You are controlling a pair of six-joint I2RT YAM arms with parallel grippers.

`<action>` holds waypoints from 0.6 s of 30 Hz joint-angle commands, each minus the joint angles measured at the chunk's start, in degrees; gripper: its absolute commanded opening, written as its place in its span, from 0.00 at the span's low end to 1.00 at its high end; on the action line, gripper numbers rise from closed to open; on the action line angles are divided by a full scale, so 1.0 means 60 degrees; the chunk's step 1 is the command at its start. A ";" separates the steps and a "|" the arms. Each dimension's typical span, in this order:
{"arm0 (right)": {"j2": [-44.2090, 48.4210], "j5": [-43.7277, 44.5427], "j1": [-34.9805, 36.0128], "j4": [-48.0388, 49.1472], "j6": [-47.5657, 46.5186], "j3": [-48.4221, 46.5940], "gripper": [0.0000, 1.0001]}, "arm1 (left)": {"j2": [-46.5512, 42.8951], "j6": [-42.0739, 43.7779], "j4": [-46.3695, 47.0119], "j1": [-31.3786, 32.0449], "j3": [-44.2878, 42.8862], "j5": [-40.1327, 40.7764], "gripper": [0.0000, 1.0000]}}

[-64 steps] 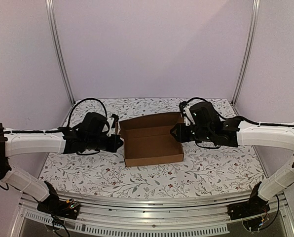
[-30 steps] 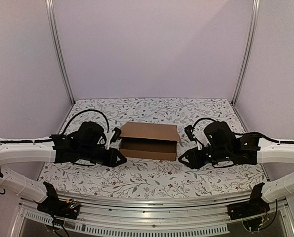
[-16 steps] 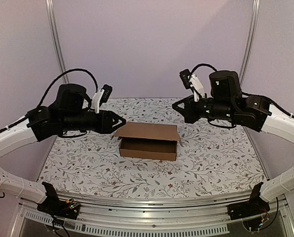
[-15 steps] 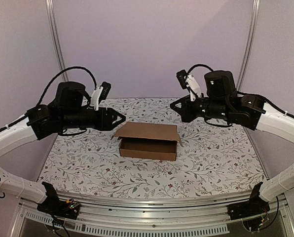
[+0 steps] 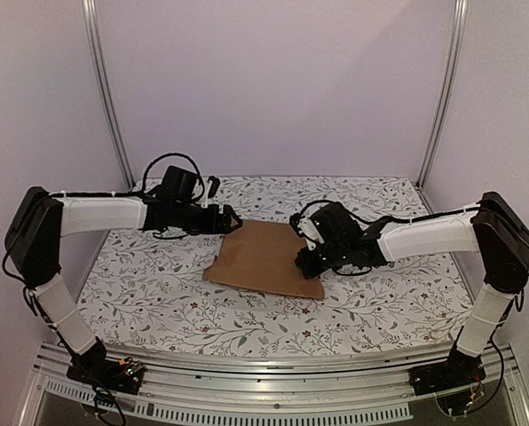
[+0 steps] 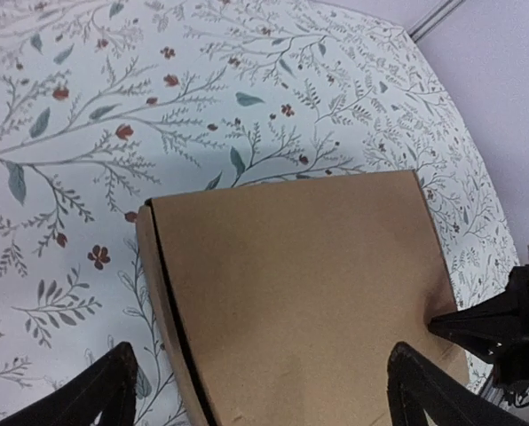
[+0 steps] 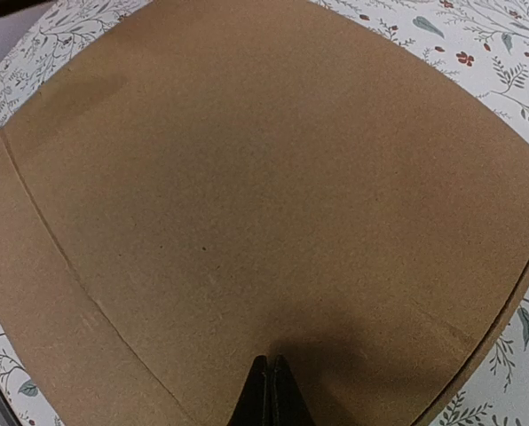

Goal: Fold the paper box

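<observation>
Left claw: spread wide, holding nothing, hovering over the box's far left corner. Right claw: pinched shut, empty, tips pressing the lid near the box's right edge. Box: on the counter, between both claws, lid down flat. I judge folding nearly done; any front tuck left I cannot see.
</observation>
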State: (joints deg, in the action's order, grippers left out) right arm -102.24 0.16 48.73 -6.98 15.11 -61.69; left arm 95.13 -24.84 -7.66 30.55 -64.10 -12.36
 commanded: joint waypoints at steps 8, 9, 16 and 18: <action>0.0680 -0.0243 -0.0007 0.0278 0.0442 0.0958 0.00 | 0.0998 -0.1236 0.2328 0.0291 0.2374 -0.1376 0.81; 0.0645 -0.0221 -0.0008 0.0229 0.0433 0.0908 0.00 | 0.0934 -0.1199 0.2228 0.0394 0.2488 -0.1204 0.80; 0.0710 -0.0278 -0.0009 0.0065 0.0585 0.0869 0.00 | 0.0693 -0.1487 0.1936 0.0867 0.3150 -0.0563 0.69; 0.0983 -0.0294 -0.0011 -0.0130 0.0625 0.0863 0.01 | 0.0581 -0.1510 0.1865 0.0993 0.3222 -0.0413 0.67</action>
State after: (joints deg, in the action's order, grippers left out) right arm -98.85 -0.82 48.73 -3.88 17.87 -56.66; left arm 99.31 -33.50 6.94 34.22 -47.13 -16.88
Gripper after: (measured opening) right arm 0.003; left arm 0.684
